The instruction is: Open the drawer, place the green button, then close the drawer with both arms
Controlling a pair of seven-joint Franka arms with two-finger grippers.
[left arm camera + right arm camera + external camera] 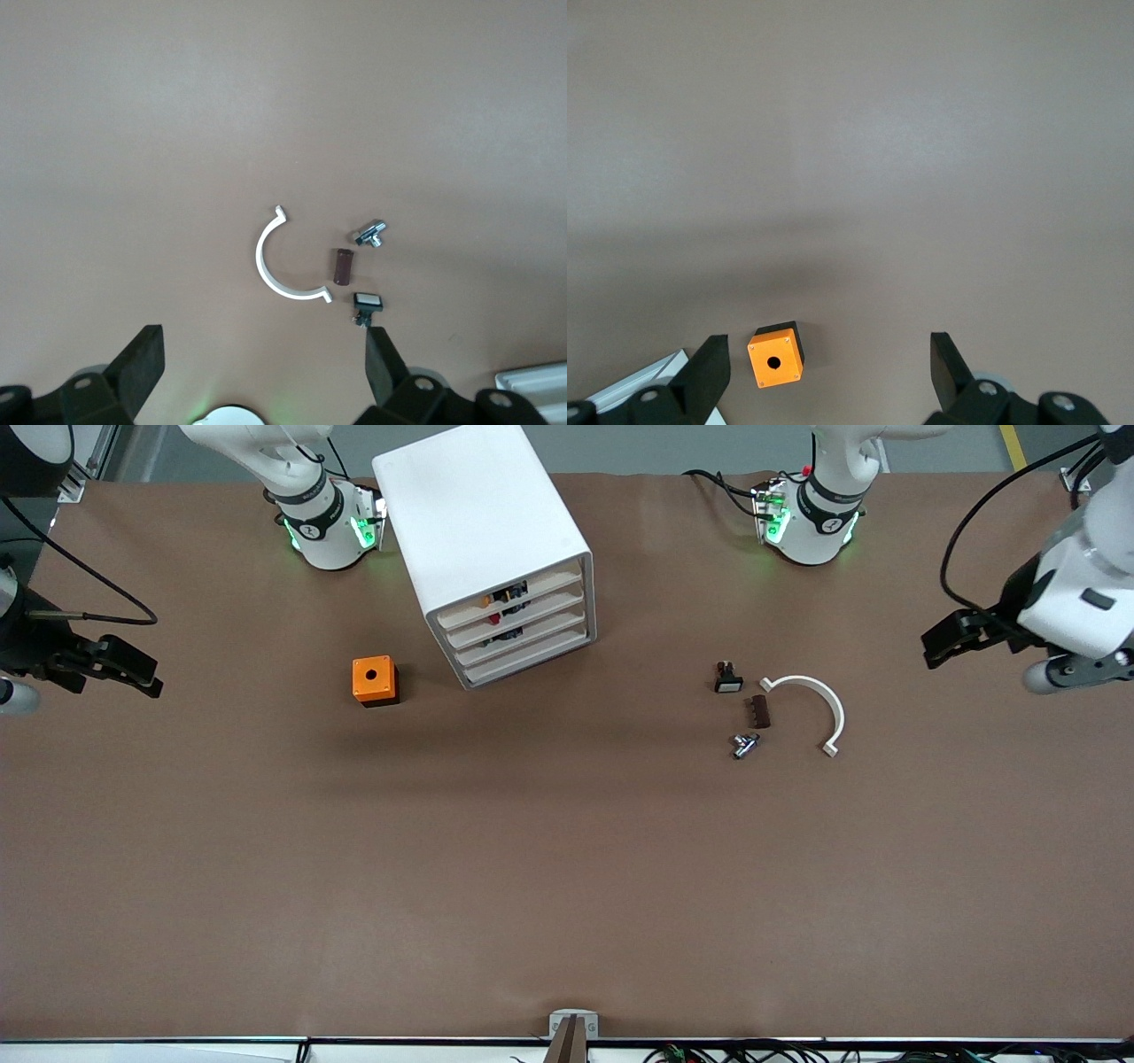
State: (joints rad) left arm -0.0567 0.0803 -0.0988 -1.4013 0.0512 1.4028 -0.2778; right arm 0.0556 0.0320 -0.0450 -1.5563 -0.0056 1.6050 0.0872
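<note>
Brown table (532,868), no legible writing.

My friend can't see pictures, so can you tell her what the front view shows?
A white cabinet with four shut drawer fronts stands on a brown table, beside an orange cube. Toward the left arm's end lie a white curved clip, a black switch, a brown block and a metal part. The left gripper and right gripper are at the table's ends, jaws open.
</note>
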